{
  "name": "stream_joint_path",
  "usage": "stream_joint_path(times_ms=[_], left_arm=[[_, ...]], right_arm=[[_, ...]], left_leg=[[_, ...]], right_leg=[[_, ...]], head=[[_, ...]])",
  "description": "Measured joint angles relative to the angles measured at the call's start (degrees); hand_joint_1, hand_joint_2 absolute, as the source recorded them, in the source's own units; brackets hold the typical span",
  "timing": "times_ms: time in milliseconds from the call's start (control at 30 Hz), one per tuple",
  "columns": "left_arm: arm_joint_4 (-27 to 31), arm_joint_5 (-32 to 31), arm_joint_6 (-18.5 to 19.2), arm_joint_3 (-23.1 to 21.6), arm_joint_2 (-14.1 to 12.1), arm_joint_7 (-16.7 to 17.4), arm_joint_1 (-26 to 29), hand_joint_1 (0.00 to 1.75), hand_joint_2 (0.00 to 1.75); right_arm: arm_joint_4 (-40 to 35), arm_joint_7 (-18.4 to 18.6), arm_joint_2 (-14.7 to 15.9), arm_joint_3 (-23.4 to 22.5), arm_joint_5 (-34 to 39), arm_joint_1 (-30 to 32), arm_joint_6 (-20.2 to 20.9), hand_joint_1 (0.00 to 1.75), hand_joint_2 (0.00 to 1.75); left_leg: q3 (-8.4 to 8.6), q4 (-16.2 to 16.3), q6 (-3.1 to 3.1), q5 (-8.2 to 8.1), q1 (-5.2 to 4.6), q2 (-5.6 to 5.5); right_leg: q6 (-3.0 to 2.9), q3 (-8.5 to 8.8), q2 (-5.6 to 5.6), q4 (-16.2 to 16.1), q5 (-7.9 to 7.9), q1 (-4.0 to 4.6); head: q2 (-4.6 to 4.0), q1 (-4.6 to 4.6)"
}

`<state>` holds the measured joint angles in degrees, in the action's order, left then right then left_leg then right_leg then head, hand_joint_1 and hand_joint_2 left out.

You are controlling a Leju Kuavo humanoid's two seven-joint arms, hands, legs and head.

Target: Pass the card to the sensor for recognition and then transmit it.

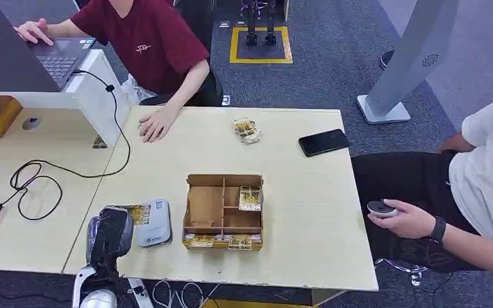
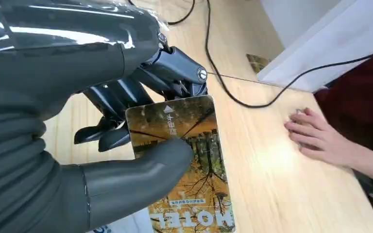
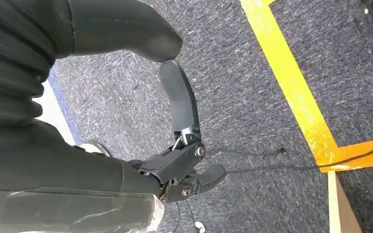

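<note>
Grey carpet (image 1: 321,83) with a yellow square marked on it lies beyond a pale wooden table (image 1: 302,212). One person in a dark red shirt (image 1: 147,38) sits at the far side, one palm flat on the table and the other on a laptop (image 1: 61,61) that stands on a white riser (image 1: 96,96). Another person in a white shirt (image 1: 488,167) sits at the right edge holding a small round device (image 1: 380,207). A black cable (image 1: 58,170) loops across the neighbouring table at the left. Mid-table stands an open wooden box (image 1: 223,212) with compartments, cards lying in some of them and along its near wall. A black phone (image 1: 323,142) and a small pile of cards (image 1: 246,130) lie farther back, well apart from the box. Just left of the box lies the grey sensor (image 1: 153,222).

The left robot hand (image 2: 141,131) hovers at the table's near left corner, grasping the card (image 2: 187,160) between thumb (image 2: 145,170) and fingers (image 2: 126,94); the card sits partly above the sensor. The right robot hand (image 3: 179,145) hangs over the carpet with nothing in it, fingers loosely apart.
</note>
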<state>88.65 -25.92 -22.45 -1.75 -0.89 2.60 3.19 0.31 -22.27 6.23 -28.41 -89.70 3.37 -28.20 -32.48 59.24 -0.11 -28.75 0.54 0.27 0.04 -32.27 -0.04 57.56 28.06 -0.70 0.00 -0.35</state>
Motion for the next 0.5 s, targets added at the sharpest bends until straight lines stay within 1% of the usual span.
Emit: stream_joint_path(times_ms=[167, 500], left_arm=[[-3.8, 0.7, 0.2, 0.0, -0.2, 0.4, -0.9, 1.75, 1.75], [-9.3, 1.3, 2.3, 0.0, -0.5, 1.5, -2.4, 1.75, 1.75]], right_arm=[[0.0, -0.4, 0.0, 0.0, 0.0, 0.0, 0.0, 0.0, 1.75], [0.0, -0.6, 0.0, 0.0, 0.0, -0.1, 0.1, 0.0, 1.75]], left_leg=[[0.01, 0.0, 0.0, 0.0, 0.0, 0.01], [0.0, 0.0, 0.0, 0.0, 0.0, 0.0]], right_leg=[[0.0, 0.0, 0.01, 0.0, 0.0, 0.0], [0.0, 0.0, 0.0, 0.0, 0.0, 0.0]], head=[[0.0, 0.0], [0.0, 0.02]])
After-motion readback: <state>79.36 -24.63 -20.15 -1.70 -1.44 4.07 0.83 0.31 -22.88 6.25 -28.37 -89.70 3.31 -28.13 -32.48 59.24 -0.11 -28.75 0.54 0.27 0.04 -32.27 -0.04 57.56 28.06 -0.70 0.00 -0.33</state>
